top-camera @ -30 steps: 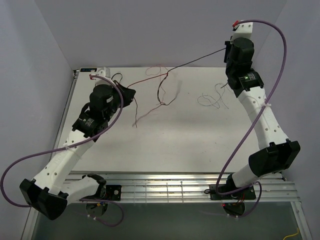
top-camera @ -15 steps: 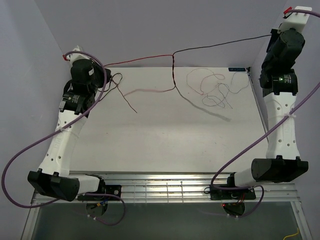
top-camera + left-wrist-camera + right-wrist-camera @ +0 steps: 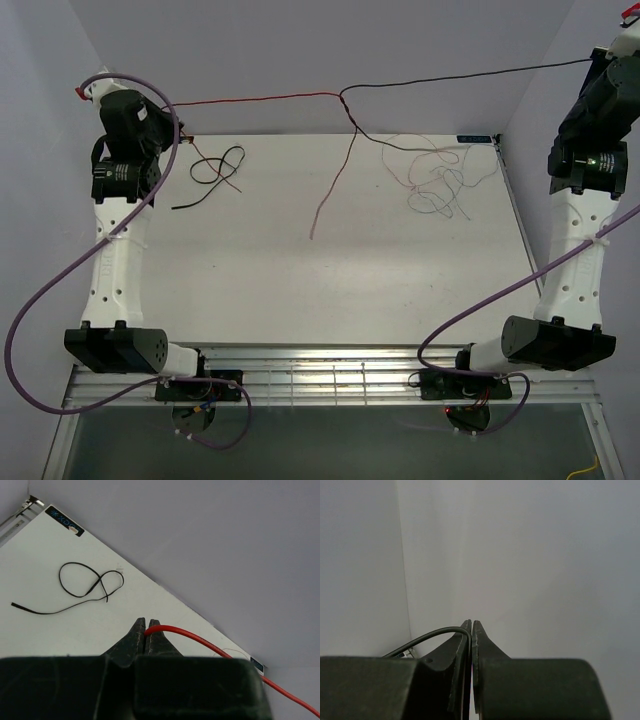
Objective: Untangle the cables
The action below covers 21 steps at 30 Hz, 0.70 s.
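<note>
several thin cables (image 3: 250, 98), taut or curled

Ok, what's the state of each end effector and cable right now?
Left end effector: shut on red cable.
Right end effector: shut on black cable.
Red cable: stretched in air, hooked around black cable.
Black cable: stretched in air.
Loose black cable: looped, lying on table.
Pale cables: tangled on table.

Left gripper (image 3: 146, 627) and right gripper (image 3: 471, 625) are pinched closed, held high (at opposite far corners).
</note>
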{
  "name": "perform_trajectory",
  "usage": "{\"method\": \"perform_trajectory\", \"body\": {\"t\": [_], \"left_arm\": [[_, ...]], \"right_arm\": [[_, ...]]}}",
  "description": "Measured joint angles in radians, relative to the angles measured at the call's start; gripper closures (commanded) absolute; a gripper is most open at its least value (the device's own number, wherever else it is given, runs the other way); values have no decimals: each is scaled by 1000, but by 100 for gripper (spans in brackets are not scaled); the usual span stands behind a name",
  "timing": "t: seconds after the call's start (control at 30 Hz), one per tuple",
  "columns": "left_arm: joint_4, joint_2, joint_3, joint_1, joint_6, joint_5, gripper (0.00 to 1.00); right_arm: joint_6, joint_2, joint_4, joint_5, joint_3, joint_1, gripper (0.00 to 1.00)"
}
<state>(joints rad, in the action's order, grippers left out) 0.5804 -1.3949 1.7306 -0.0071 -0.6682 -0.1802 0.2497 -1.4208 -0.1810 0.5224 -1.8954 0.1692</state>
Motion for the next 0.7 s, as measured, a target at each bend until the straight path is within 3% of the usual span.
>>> {"method": "perform_trajectory", "body": {"t": [0.53,0.7], "left_arm": [[97,-55,20,231,11,40,100],[90,-56,19,245,34,92,100]], "right_arm": [[24,-1,0,-2,0,100,92],[23,-1,0,-45,2,102,92]]}}
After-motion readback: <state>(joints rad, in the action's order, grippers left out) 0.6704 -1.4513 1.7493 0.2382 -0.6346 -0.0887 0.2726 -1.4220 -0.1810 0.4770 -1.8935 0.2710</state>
